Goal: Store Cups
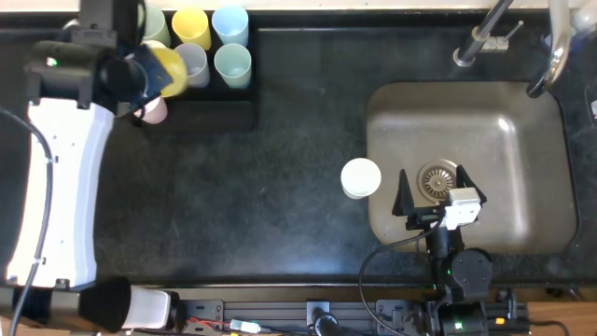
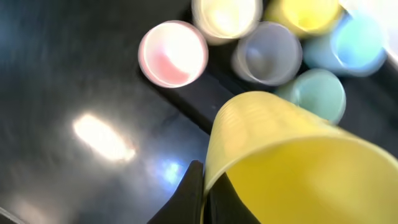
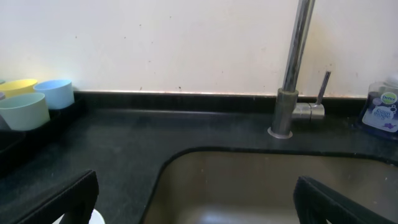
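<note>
My left gripper (image 1: 146,75) is shut on the rim of a yellow cup (image 2: 292,162), held tilted above the black tray (image 1: 219,110) at the counter's back left. In the tray stand a pink cup (image 2: 173,54), a grey cup (image 2: 267,53), a green cup (image 2: 317,93), a blue cup (image 2: 357,43), another yellow cup (image 2: 305,12) and a pale one (image 2: 227,15). A white cup (image 1: 360,177) stands upright on the counter at the sink's left rim. My right gripper (image 1: 432,184) is open over the sink (image 1: 522,131), just right of the white cup, with nothing between its fingers.
A faucet (image 3: 292,81) rises behind the sink, with a soap bottle (image 3: 380,112) to its right. The dark counter (image 1: 280,187) stretches between tray and sink. The wall runs along the back.
</note>
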